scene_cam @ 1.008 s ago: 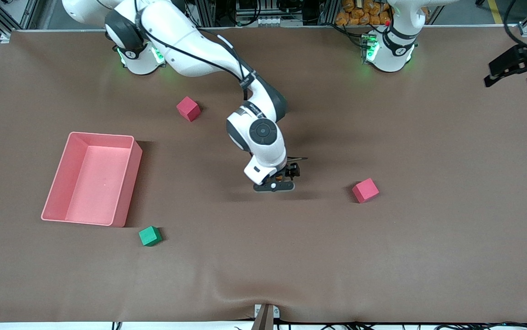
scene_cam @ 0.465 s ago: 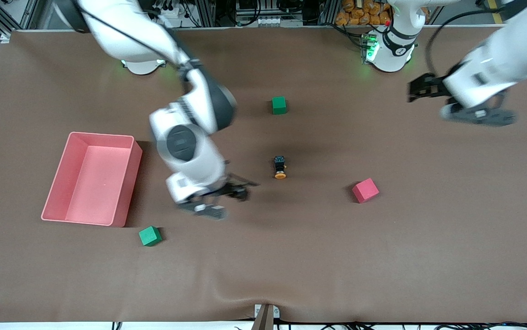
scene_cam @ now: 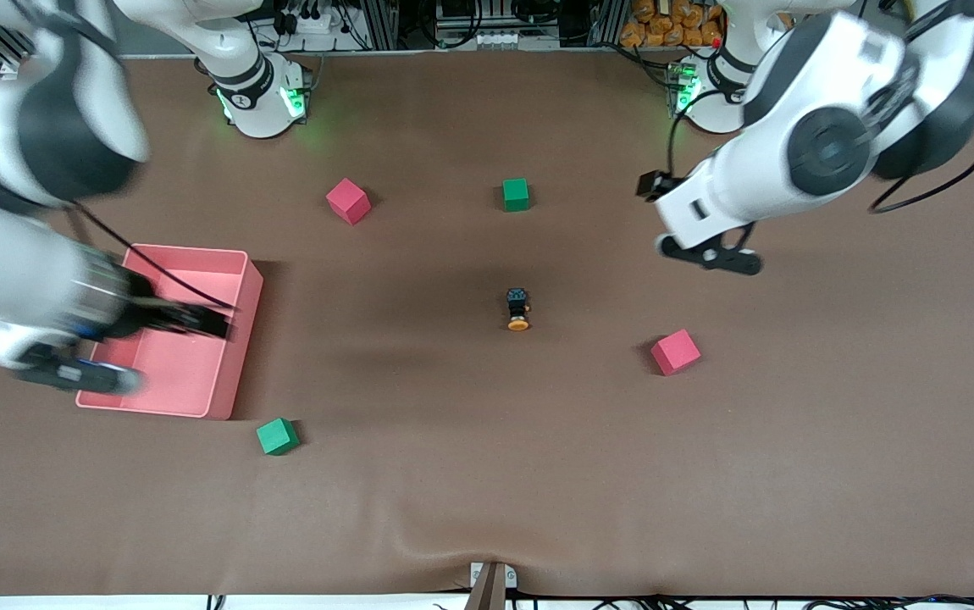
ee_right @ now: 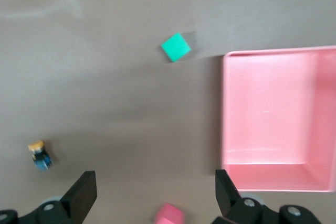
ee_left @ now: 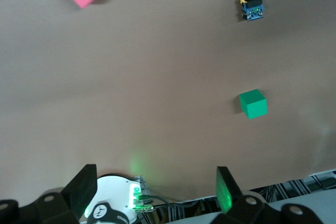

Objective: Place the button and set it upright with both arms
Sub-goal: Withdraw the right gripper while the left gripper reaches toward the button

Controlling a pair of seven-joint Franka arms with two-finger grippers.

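Nearest the front camera, a green cube (scene_cam: pixel 277 436) is sitting on the brown table (scene_cam: pixel 487 474), just off the corner of the pink bin (scene_cam: pixel 233 339). Farther back, a red cube (scene_cam: pixel 675 352) is lying toward the left arm's end. The button (scene_cam: pixel 518 308) is lying on its side near the middle of the table, orange cap pointing toward the front camera, bluish end away, with nothing touching it.

The right arm is reaching high over the pink bin, its right gripper (scene_cam: pixel 190 320) hanging above the tray with fingers spread wide and nothing between them; its wrist view is showing the bin's bare floor beneath.

The left arm is reaching out from its base with the elbow folded high, and the left gripper (ee_left: pixel 155 190) is hovering over bare table, fingers wide apart and empty.

Farthest back, a second red cube (scene_cam: pixel 348 201) and a second green cube (scene_cam: pixel 516 194) are resting in front of the bases.
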